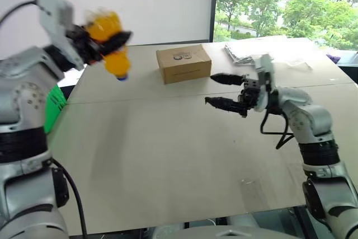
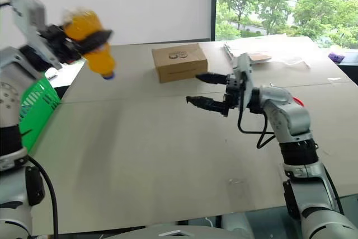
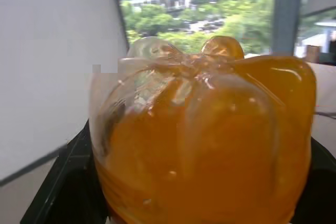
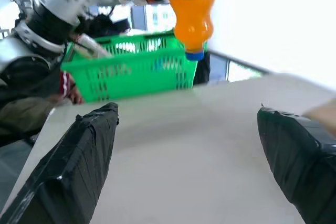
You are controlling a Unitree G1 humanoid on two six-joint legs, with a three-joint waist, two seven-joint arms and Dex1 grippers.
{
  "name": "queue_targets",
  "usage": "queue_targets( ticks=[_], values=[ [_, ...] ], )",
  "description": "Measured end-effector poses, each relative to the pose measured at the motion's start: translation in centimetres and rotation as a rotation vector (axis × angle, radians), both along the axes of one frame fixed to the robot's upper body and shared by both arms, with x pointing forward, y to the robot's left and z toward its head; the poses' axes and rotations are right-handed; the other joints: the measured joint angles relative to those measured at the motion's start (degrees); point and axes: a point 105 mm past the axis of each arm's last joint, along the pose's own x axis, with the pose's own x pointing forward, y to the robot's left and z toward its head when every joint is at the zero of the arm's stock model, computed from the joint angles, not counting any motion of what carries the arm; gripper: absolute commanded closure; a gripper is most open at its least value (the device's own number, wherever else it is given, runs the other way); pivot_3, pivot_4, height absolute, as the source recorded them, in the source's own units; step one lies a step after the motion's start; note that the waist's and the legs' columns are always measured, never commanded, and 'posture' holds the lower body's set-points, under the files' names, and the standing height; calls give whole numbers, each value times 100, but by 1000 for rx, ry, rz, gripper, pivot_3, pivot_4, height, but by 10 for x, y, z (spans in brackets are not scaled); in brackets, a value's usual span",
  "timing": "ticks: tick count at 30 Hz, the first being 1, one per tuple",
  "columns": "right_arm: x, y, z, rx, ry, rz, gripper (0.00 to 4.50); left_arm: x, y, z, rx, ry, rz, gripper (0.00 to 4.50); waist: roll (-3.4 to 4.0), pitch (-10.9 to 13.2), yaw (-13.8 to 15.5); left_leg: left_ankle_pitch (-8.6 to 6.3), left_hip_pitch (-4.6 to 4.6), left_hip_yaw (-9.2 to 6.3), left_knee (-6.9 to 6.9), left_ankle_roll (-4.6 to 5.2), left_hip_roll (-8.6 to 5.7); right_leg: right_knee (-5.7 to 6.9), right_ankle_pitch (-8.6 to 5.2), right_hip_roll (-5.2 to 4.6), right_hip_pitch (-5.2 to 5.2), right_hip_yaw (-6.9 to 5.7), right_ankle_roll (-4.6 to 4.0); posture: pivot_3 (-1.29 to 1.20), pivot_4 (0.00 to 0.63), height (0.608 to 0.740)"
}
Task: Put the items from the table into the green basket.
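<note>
**Bottle held up in my left gripper, right gripper empty**

I see the left gripper [image 1: 106, 42] raised high at the left edge of the table [image 1: 168, 155]. Its black fingers are closed around the orange-drink bottle [image 1: 110, 43], which hangs upside down, with the blue cap [image 1: 122, 76] pointing to the table. In the left wrist view the bottle's base [image 3: 205, 145] is very close to the camera and the two fingers sit on both sides of it.

The green basket [image 2: 34, 107] stands beside the table's left edge, its walls rising above the tabletop. In the right wrist view I see the basket's lattice wall [image 4: 137, 74] behind the hanging bottle, and the bottle is above it or just in front of it; I cannot tell which.

My right gripper [image 1: 224, 90] hovers over the middle of the table, pointing to the left. Its fingers are spread wide and hold nothing.

A brown cardboard box [image 1: 183, 63] lies on the far part of the table, just beyond the right gripper. Some papers [image 1: 246, 51] lie further right, near the window.
</note>
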Motion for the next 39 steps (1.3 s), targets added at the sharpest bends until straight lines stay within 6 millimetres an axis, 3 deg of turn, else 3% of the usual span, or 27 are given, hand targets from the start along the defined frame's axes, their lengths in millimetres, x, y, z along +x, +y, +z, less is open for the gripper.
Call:
queue_targets(
  ticks=[2,6,7,10,13,17,20,22,24,31,34,37,39],
  values=[
    [-11,2,3,18,5,23,0,-2,30,8,29,-9,145,1477,-2,0,5,0,-1,1,-4,0,-2,-1,0,-12,0,-1,0,144,0,724],
    [-31,2,12,39,51,73,0,-27,132,13,169,53,630,1477,-33,19,-2,-1,-7,18,-8,0,-2,-1,0,-39,-17,0,2,161,0,724],
    [-33,1,15,49,52,73,0,-34,146,12,192,66,699,1477,-46,16,19,-1,-10,12,-8,0,-3,-1,0,-46,-17,-4,2,161,0,724],
    [-36,3,20,62,63,82,0,-53,183,11,270,103,876,1477,-85,15,111,-1,-16,4,-8,0,-2,-5,0,-56,-18,-22,3,162,0,724],
    [-39,4,22,67,76,96,0,-68,208,7,377,151,1003,1477,-96,15,218,-1,-19,2,-5,0,-4,-8,-3,-69,-16,-31,8,164,0,724],
    [-39,6,24,67,73,103,0,-75,232,-26,434,245,1091,1477,-121,-1,359,-1,-26,-8,2,0,-5,-9,1,-76,-15,-45,3,151,0,724],
    [-40,9,22,60,74,115,0,-62,231,-56,409,286,1049,135,-135,-10,458,-1,-36,-22,6,-1,-4,-9,2,-80,-17,-58,0,147,0,724],
    [-42,11,21,57,74,126,0,-48,223,-62,386,266,1001,57,-162,-27,496,-1,-69,-41,12,-2,-4,-9,4,-82,-38,-74,-3,141,0,724],
    [-42,12,21,57,74,126,0,-40,217,-53,348,210,979,57,-202,-54,492,1,-117,-48,16,-6,-4,-4,15,-83,-84,-79,-17,133,0,724],
    [-40,12,21,65,67,103,0,-22,202,-39,304,114,929,57,-192,-71,434,0,-123,-36,5,-5,-18,0,15,-114,-102,-92,-18,127,0,724],
    [-34,7,13,57,64,41,0,-1,170,-34,146,23,734,57,-195,-76,462,0,-129,-45,9,-6,-18,3,15,-119,-101,-102,-19,131,0,724],
    [-16,-11,-15,3,87,-110,0,7,108,-36,71,-37,380,57,-185,-88,436,0,-129,-22,11,-5,-22,0,16,-146,-101,-101,-18,132,0,724],
    [-5,-22,-32,-33,109,-202,0,4,73,-54,54,6,207,57,-170,-88,408,-1,-123,-4,11,-3,-25,2,17,-156,-102,-99,-18,131,0,724]
  ],
)
